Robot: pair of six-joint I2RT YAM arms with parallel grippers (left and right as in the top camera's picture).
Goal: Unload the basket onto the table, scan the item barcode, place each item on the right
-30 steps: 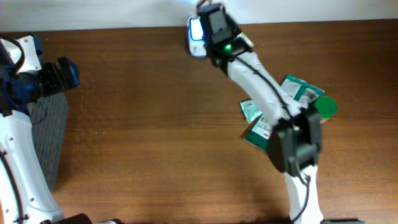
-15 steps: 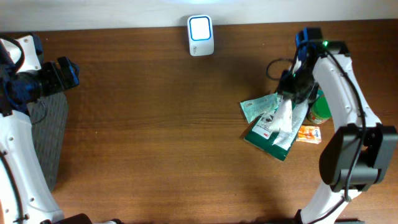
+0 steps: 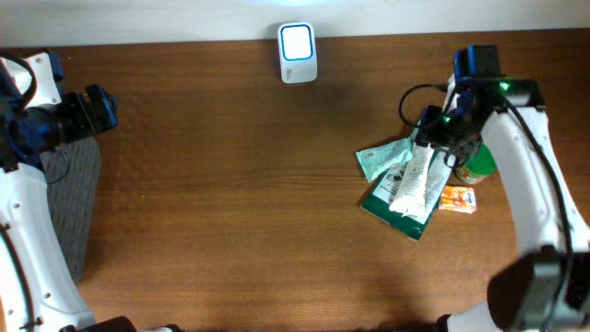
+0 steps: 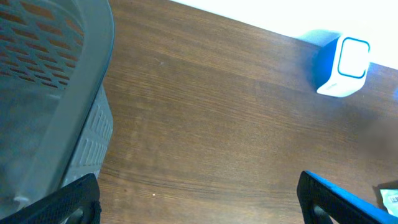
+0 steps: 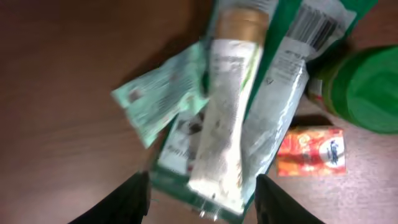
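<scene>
**Tube going back onto the pile, right hand letting go**

The white tube with the gold cap (image 5: 227, 106) is lying lengthwise on top of the pile at the right side of the surface (image 3: 230, 203), well apart from the scanner (image 3: 297, 53) standing at the far edge. It is resting across a dark green packet (image 3: 383, 198) and touching a pale green sachet (image 5: 158, 96), with an orange box (image 5: 309, 151) and a green-lidded jar (image 5: 367, 93) just beside it. The right hand (image 5: 202, 193) is hovering directly over the tube's lower end with its fingers standing apart on either side, gripping nothing. That spacing is probably serving to free the tube without dragging it off the heap.

The left hand (image 4: 200, 194) is hanging wide and empty by the grey basket (image 4: 56, 93) at the left edge, likely waiting clear of the working area.

Compared with a second ago, much is differing: the right arm was then reaching across to the scanner, apparently presenting the item to its lit face. Half a second ago it was already back over the pile with the tube dangling from closed fingers. Now the fingers are parting and the tube is lying flat, so the scan seems to be finishing. The left arm and scanner are sitting where they were.
</scene>
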